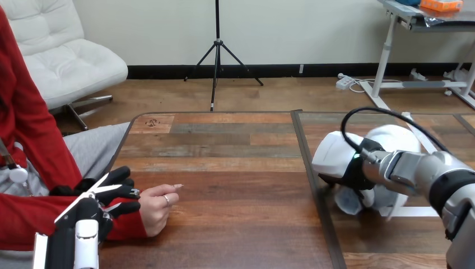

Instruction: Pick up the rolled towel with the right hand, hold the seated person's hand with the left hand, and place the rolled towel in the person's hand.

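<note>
Head view. In the lower left of the frame the robot's left hand is partly open above the forearm of the person, in the red sleeve; the black fingers stretch out above the sleeve. The person's hand rests on the wooden table just right of the robot hand, loosely curled.

At the right of the frame, middle height, the white rolled towel is low over the table. The right hand lies against the towel's left side, touching it. Whether this hand grips the towel I cannot tell.
</note>
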Controlling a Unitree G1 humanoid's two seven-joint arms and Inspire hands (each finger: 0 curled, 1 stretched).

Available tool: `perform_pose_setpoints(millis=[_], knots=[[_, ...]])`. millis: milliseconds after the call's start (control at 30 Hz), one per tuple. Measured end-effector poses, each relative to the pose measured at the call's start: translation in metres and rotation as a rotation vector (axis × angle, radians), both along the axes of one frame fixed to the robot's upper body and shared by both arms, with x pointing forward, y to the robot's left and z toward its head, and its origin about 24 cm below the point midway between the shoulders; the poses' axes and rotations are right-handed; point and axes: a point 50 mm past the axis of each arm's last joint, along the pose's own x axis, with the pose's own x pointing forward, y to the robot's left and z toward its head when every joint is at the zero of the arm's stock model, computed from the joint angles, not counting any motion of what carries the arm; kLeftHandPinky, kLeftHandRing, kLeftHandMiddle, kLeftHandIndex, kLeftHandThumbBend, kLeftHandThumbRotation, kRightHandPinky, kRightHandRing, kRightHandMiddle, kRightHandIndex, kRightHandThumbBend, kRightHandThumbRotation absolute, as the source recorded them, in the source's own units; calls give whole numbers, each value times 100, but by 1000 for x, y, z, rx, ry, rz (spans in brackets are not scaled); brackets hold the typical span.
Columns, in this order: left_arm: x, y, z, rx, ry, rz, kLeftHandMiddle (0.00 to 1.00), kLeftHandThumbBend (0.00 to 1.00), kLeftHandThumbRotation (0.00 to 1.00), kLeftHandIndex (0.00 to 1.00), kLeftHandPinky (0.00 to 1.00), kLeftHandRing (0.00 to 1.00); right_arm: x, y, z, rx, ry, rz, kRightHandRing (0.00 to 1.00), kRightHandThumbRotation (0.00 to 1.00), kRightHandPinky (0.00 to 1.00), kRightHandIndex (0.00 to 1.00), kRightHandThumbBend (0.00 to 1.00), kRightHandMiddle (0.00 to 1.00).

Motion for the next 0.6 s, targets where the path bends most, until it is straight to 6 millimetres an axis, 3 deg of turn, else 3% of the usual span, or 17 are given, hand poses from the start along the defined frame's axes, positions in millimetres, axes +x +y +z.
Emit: perform_pose_setpoints(millis=[333,600], knots=[[3,-1,1,-1,-11,-12,78,48,100,53,63,78,0,-5,5,97,15,-49,26,0,19,36,73,33],[3,-2,1,2,-9,-21,78,47,100,52,60,77,-1,-8,7,112,22,-61,24,0,18,30,72,30]])
